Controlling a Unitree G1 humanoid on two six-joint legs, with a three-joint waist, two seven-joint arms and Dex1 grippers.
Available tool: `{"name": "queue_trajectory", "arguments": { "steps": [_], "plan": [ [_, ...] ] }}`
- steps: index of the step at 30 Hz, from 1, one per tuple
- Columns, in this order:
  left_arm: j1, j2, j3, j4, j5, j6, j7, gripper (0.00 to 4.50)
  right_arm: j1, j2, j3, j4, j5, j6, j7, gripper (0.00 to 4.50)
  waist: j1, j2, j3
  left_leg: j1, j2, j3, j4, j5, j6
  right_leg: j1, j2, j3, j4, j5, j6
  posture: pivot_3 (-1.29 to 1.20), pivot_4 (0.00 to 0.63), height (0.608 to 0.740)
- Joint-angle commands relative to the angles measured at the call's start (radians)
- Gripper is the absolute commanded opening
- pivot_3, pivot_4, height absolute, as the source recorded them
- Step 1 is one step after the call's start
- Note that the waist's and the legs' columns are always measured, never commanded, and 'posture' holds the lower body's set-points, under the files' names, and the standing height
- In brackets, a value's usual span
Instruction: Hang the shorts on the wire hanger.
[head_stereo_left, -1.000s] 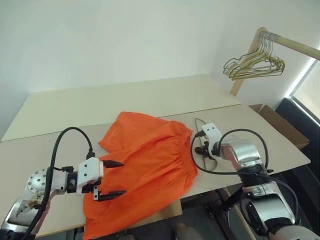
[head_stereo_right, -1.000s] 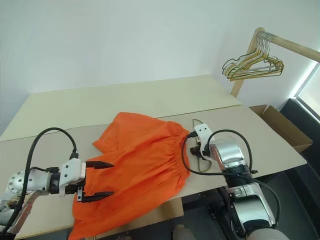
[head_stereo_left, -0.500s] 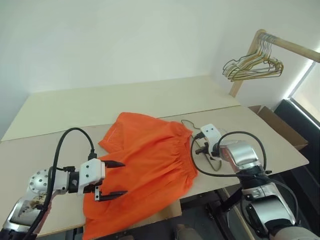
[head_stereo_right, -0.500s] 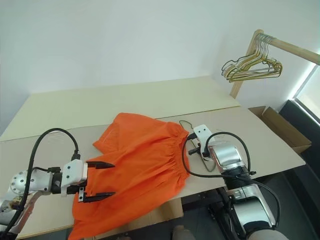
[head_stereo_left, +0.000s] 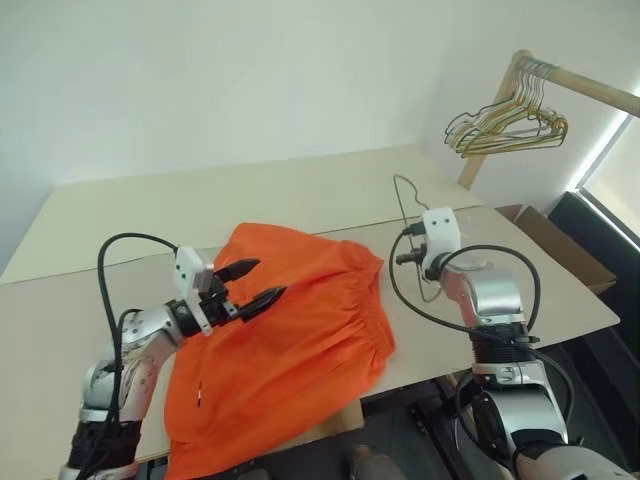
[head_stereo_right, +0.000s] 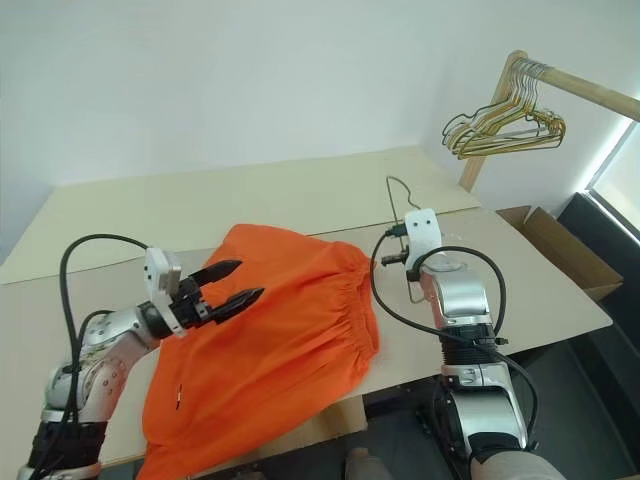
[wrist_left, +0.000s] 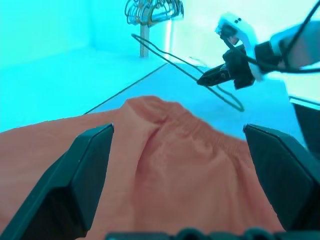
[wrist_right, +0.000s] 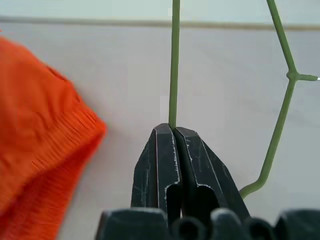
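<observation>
Right gripper (wrist_right: 174, 131), jaws clamped on the wire hanger (wrist_right: 174, 60), lifts it beside the orange shorts (head_stereo_left: 290, 340); left gripper (head_stereo_left: 257, 283) hovers wide open above them.

Both arms are silver-grey metal with rounded joint housings. Each ends in a white block just behind its claw: the left gripper (head_stereo_left: 255, 283) and the right gripper (wrist_right: 175, 131) both have tapered, scuffed black fingers. A black cable (head_stereo_left: 120, 250) loops back from each wrist.
</observation>
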Motion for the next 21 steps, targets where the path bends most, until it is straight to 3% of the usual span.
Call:
{"name": "queue_trajectory", "arguments": {
  "steps": [1, 4, 10, 21],
  "plan": [
    [-0.066, -0.052, 0.055, 0.004, -0.177, 0.14, 0.073, 4.5, 0.041, 0.013, 0.073, -0.186, 0.014, -0.222, 0.08, 0.01, -0.002, 0.0, 0.0, -0.001, 0.0, -0.001, 0.001, 0.0, 0.0, 0.0, 0.0, -0.001, 0.0, 0.0, 0.0, -0.02, 0.0, 0.74],
    [-0.119, -0.105, 0.092, 0.006, -0.301, 0.2, 0.111, 4.5, 0.132, 0.0, 0.206, -0.254, -0.098, -0.498, 0.078, 0.01, 0.004, 0.0, 0.0, -0.002, 0.0, -0.004, 0.001, 0.0, -0.001, 0.0, -0.001, -0.004, -0.001, 0.0, 0.0, -0.02, 0.0, 0.74],
    [-0.177, -0.152, 0.157, 0.008, -0.45, 0.228, 0.175, 4.5, 0.22, 0.037, 0.336, -0.251, -0.219, -0.755, 0.043, 0.01, 0.001, 0.0, 0.0, -0.001, -0.002, -0.005, 0.003, 0.0, -0.001, 0.001, -0.001, -0.004, 0.0, 0.001, 0.0, -0.03, 0.0, 0.74],
    [-0.188, -0.151, 0.168, -0.01, -0.461, 0.199, 0.247, 4.5, 0.274, 0.072, 0.408, -0.21, -0.322, -0.91, 0.044, 0.01, 0.005, 0.0, 0.0, 0.0, -0.002, -0.007, 0.003, 0.0, -0.002, 0.003, 0.0, -0.004, -0.001, 0.001, -0.001, -0.02, 0.0, 0.74]
  ]
}}
